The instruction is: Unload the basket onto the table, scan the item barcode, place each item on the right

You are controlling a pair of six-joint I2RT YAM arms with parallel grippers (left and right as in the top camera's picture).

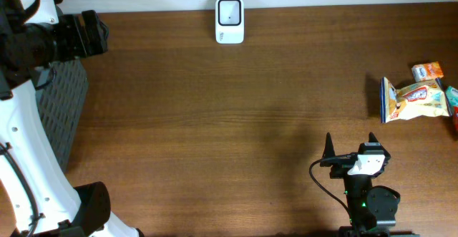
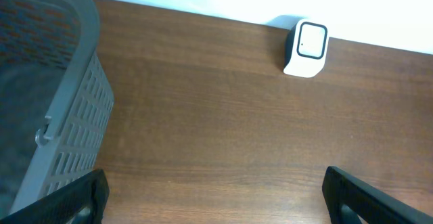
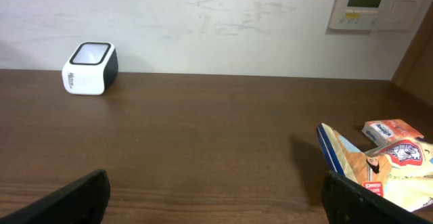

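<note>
While both arms wait over the table (image 1: 215, 122), you can see that neither one holds anything. The left gripper (image 2: 215, 176) is fully released. Its two dark fingers (image 2: 78, 200) show only in the lower corners of the left wrist view, with bare wood between them. It is at the far left of the table, beside the grey basket (image 1: 68, 101), whose slotted wall fills the left part of that view.

The right gripper (image 1: 351, 138) is spread wide too and is empty. It hangs near the front edge of the table, on the right side, and its fingers point toward the wall.

The item for you to scan, the snack bag (image 1: 415, 101), lies on the table near the right edge. It is ahead of the right gripper and to its right, and nothing touches it. A small orange packet (image 1: 427, 71) lies just behind it, on the wall side. At the very right edge there is a teal and red thing (image 1: 453, 108), but the frame cuts it and I cannot tell what it is.

The barcode scanner (image 1: 230, 21), white with a dark window, stands at the far edge of the table against the wall, about in the middle. It is well apart from the snack bag and from both grippers. In the right wrist view, a wall panel (image 3: 371, 4) hangs above the right end of the table.
</note>
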